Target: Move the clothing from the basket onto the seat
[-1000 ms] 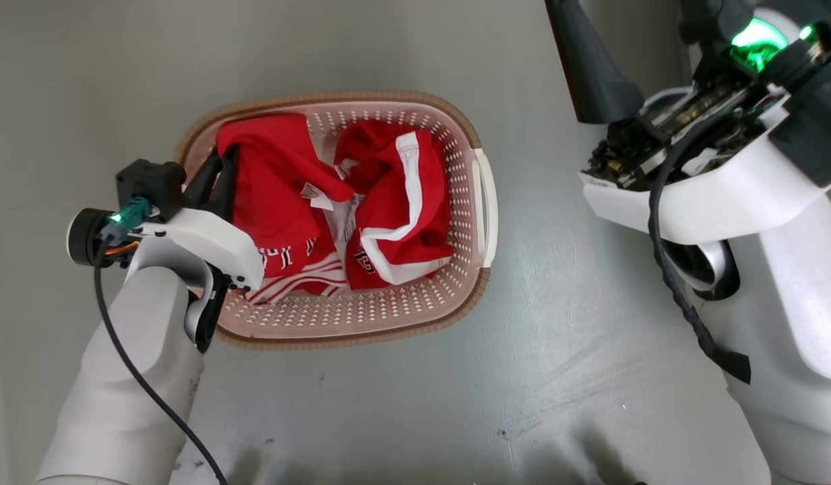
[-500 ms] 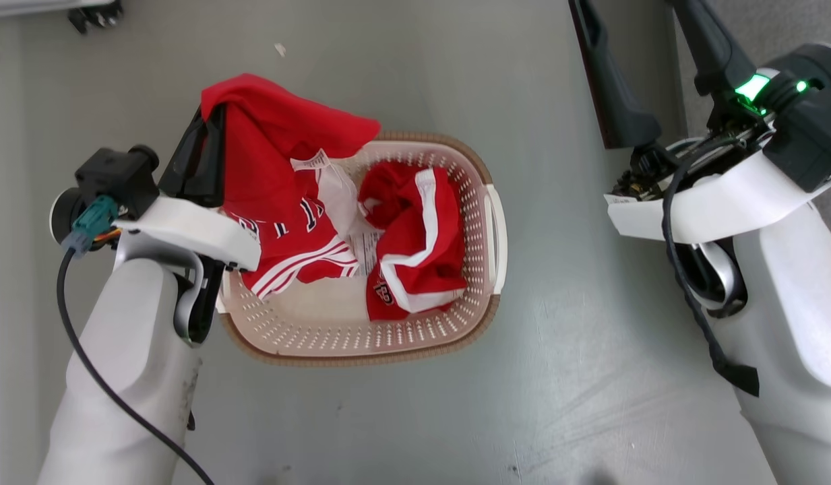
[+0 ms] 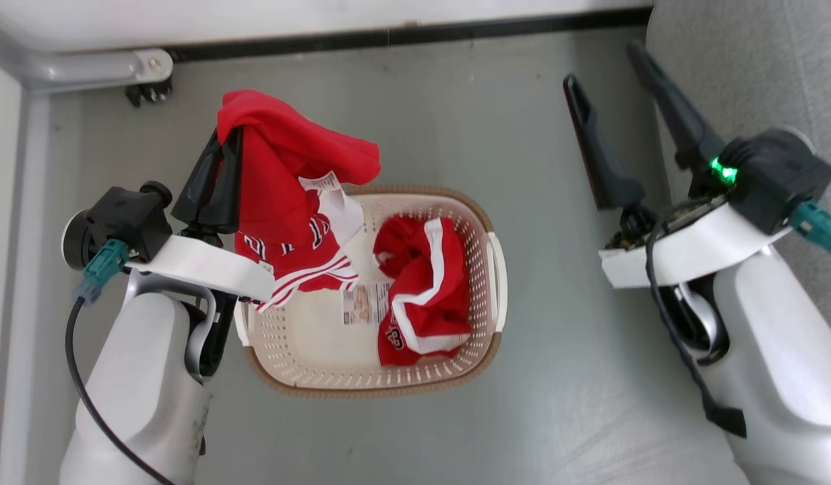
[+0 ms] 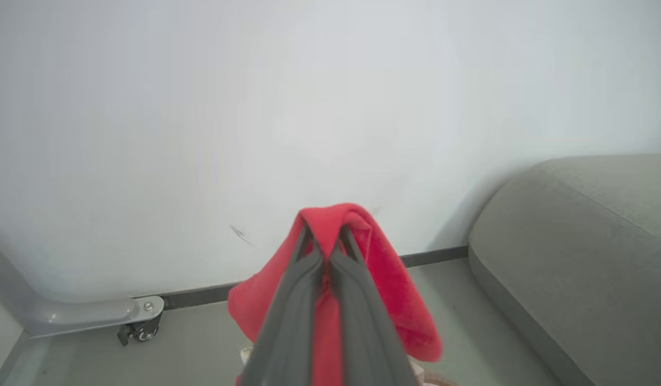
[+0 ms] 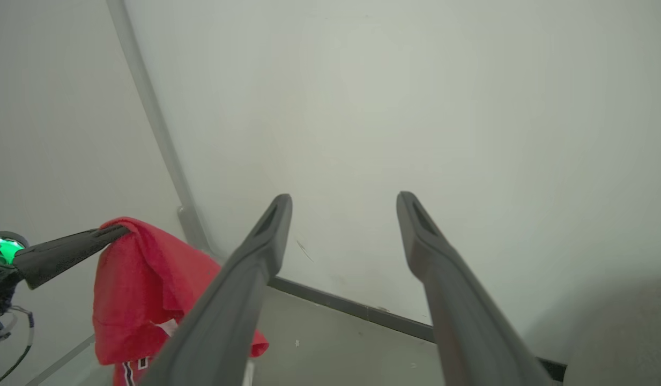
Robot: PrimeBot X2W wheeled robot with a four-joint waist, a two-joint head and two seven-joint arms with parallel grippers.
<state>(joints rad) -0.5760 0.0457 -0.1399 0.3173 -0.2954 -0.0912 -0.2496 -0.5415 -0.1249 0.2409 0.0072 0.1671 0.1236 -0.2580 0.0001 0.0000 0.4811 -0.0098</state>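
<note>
Over the basket's left end: one piece of the clothing, a red garment with white stripes and lettering, hangs from the left gripper; its striped hem dangles over the basket's inside, and whether it touches the wall cannot be told.
Change in that garment: a second ago it lay bunched in the basket; now it is raised above the rim.
Second garment: red with white trim, crumpled in the right half of the basket, in the same place as before.
Basket: stands on the grey floor; its label sticker, covered a second ago, now lies bare on the bottom.
Left gripper, wrist view: fingers pinched together on a fold of the red fabric, which drapes over the tips.
Right gripper: fingers spread wide with nothing between them, held to the right of the basket and near the seat's edge, as wide as a second ago; its wrist view faces the pale wall.
Seat: grey upholstery at the upper right, well apart from the lifted garment; no clothing on the part seen.
Camera: the head view has tilted up, so the wall's base and a caster now appear.
</note>
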